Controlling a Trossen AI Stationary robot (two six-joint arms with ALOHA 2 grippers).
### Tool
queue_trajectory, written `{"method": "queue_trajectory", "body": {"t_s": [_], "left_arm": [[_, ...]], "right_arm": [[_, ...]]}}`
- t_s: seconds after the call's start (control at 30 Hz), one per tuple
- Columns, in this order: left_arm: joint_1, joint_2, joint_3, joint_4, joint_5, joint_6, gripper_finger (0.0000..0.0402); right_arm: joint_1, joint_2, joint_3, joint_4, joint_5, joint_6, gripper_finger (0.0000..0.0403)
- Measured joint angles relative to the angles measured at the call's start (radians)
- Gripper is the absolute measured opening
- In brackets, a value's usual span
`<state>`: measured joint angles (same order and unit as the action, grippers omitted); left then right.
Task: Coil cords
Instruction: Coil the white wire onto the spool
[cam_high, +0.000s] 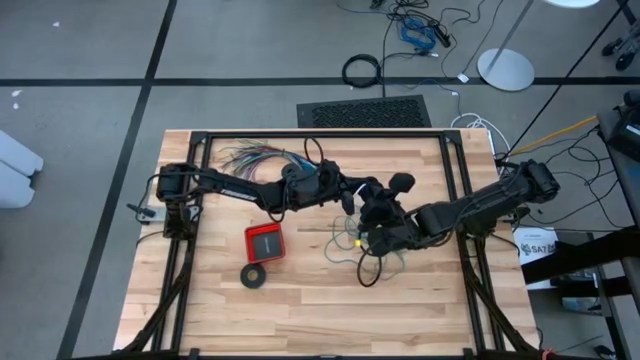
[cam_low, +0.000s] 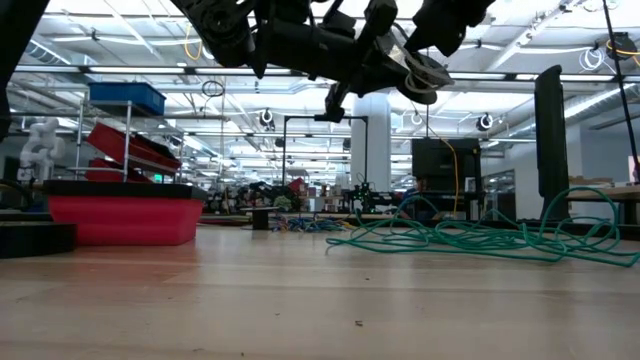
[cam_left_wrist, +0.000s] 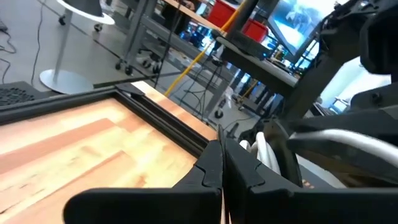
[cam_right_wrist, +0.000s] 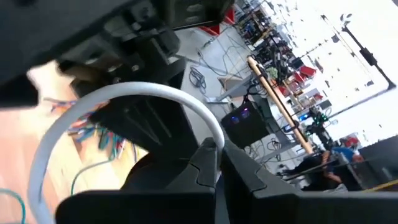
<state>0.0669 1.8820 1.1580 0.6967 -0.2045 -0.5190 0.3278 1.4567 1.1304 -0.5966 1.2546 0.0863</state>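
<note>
Right pincer (cam_right_wrist: 219, 163) pressed shut under white cord (cam_right_wrist: 134, 93), left pincer (cam_left_wrist: 222, 167) shut, teal wire (cam_low: 480, 238) in low and high views

High view looks straight down on the whole bench (cam_high: 200, 300), far off. Low view sits at bench-top level, facing across into the room, arms overhead. Each wrist view looks close past its own shut jaws. High and low share the teal-green wire (cam_low: 480, 238).

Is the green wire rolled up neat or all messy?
Messy. The green wire lies spread in loose loops on the table, not a tidy coil; the high view shows it sprawled too.
</note>
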Motion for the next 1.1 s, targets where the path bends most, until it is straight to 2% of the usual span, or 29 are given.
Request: {"method": "queue_trajectory", "body": {"t_s": [0.2, 0.37, 0.53, 0.9, 1.1], "left_arm": [[0.001, 0.000, 0.000, -0.009, 0.028, 0.000, 0.0000], [0.001, 0.000, 0.000, -0.014, 0.040, -0.004, 0.0000], [0.006, 0.000, -0.001, -0.015, 0.097, -0.025, 0.0000], [0.009, 0.000, -0.001, -0.011, 0.153, -0.024, 0.0000], [0.008, 0.000, -0.001, -0.016, 0.170, -0.022, 0.0000]], "right_arm": [[-0.018, -0.002, 0.024, -0.071, -0.058, -0.075, 0.0000], [-0.032, -0.003, 0.026, -0.088, -0.060, -0.134, 0.0000], [-0.047, -0.004, 0.026, -0.116, -0.052, -0.173, 0.0000], [-0.090, -0.004, 0.025, -0.252, -0.084, -0.061, 0.0000], [-0.120, -0.005, 0.025, -0.295, -0.157, 0.005, 0.0000]]}}
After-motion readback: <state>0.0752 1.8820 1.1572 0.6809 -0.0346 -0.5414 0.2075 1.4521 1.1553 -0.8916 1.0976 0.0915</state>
